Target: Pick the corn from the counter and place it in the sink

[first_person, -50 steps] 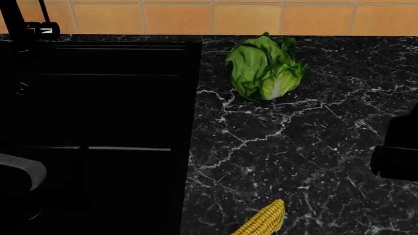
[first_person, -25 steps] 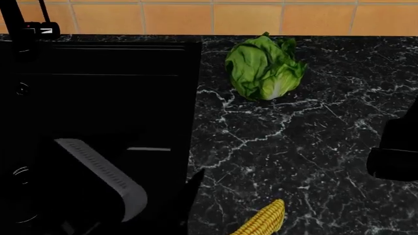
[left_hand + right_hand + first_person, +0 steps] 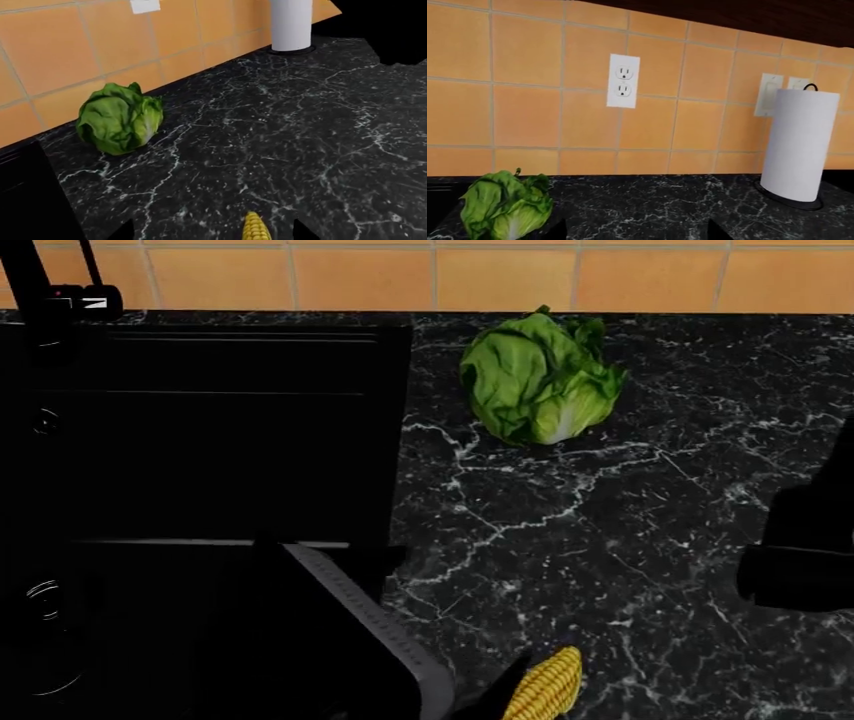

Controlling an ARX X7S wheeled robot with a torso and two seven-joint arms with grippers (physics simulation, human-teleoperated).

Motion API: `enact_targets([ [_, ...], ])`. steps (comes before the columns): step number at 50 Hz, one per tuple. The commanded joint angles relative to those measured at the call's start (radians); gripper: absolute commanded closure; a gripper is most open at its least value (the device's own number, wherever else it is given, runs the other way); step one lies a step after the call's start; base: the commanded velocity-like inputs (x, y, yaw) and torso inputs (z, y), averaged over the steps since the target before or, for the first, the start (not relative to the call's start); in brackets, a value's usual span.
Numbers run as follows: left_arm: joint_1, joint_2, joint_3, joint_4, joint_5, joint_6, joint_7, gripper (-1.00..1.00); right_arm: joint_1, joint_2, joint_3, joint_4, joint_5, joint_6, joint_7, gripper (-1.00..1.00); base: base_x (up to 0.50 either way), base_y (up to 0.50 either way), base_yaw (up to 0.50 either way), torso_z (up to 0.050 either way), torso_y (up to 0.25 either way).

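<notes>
The corn (image 3: 547, 687), a yellow cob, lies on the black marble counter (image 3: 601, 530) at the near edge of the head view. My left arm (image 3: 334, 640) reaches across the sink's near right corner, ending just left of the cob. In the left wrist view the corn's tip (image 3: 256, 230) lies between the spread fingertips (image 3: 123, 233) of my left gripper (image 3: 212, 235), which is open and not touching it. The glossy black sink (image 3: 200, 440) fills the left. My right gripper (image 3: 635, 234) is open and empty; its arm (image 3: 801, 550) hovers at the right edge.
A green lettuce head (image 3: 541, 375) sits at the back of the counter, also seen in the left wrist view (image 3: 120, 117). The black faucet (image 3: 54, 290) stands at the sink's back left. A white paper towel roll (image 3: 797, 145) stands by the orange tiled wall (image 3: 527, 75).
My left arm has swung in from the lower left, across the sink's edge, to just beside the corn. The right arm has shifted slightly left. The corn has not moved.
</notes>
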Motion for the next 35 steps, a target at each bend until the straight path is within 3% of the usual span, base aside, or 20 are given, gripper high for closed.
enact_targets([
  [1,-0.020,-0.001,0.070,-0.083,-0.015,0.016,-0.022,-1.00,-0.010,-0.007,-0.011,0.002,-0.010,-0.013,-0.005,-1.00,0.00,0.00,0.00,0.000,0.000],
  [35,0.003,-0.021,0.210,-0.318,-0.023,0.172,0.041,-1.00,-0.059,-0.021,-0.035,0.015,-0.071,-0.067,-0.048,-1.00,0.00,0.00,0.00,0.000,0.000],
])
